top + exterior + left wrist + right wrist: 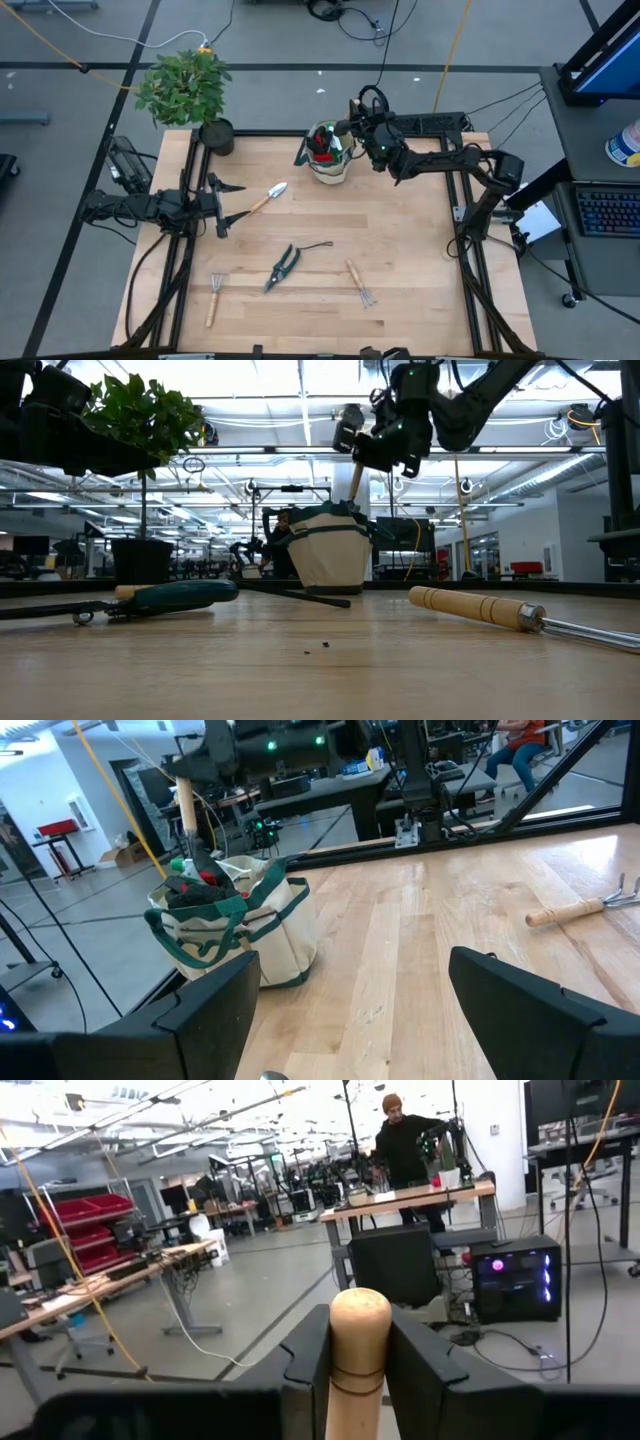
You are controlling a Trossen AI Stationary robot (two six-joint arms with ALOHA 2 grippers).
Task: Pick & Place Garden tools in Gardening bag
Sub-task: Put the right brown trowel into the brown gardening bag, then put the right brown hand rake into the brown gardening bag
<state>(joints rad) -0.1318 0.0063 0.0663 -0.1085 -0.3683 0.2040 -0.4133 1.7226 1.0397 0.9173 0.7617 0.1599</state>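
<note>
Gardening bag half loaded, four tools left on the table

Gardening bag (330, 160) stands at the upper centre of the table (420, 260) in the high view, with red and green items already inside. Above it, the right gripper (362, 132) has its fingers clenched on a wood handle (358, 1350), seemingly lowering that tool in. The left gripper (222, 205), fingers spread and empty, waits at the left edge beside the trowel (266, 198). Still out: trowel, pruning shears (284, 266) and two little rakes (214, 295) (359, 284) in the lower half.
</note>
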